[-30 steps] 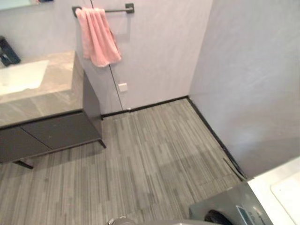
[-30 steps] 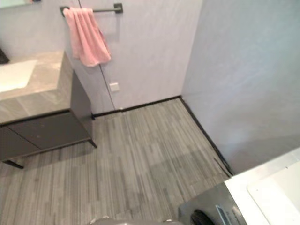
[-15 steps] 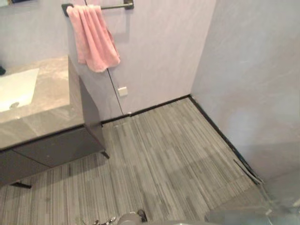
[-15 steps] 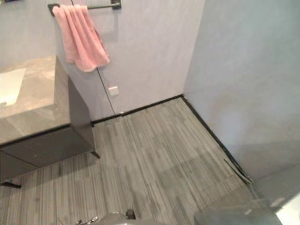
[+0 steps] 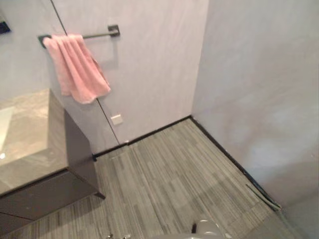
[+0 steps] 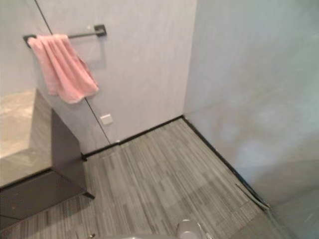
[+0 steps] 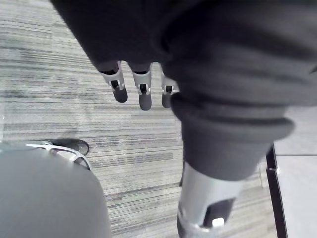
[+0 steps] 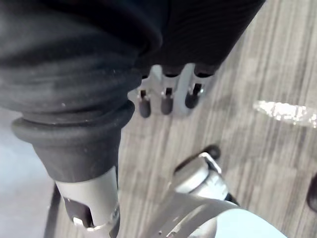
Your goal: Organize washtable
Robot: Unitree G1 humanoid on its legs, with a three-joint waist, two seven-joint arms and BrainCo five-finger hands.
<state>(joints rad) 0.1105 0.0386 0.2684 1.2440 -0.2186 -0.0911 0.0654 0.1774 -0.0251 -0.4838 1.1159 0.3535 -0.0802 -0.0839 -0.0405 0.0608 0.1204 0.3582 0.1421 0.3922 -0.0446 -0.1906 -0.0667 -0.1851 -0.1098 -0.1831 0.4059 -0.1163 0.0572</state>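
Washtable with a veined grey-beige stone top and dark matte cabinet [image 5: 30,139] stands at the far left against the wall. Just beside it, a soft pink terry towel [image 5: 77,67] hangs in folds over a slim dark metal rail [image 5: 99,34]. Below is a small square white wall plate [image 5: 116,119]. Striped grey plank flooring [image 5: 169,184] runs right to a smooth pale wall with black skirting [image 5: 224,152]. The left hand [image 7: 143,94] and right hand [image 8: 166,101] hang over the planks, fingers loose and straight, holding nothing.
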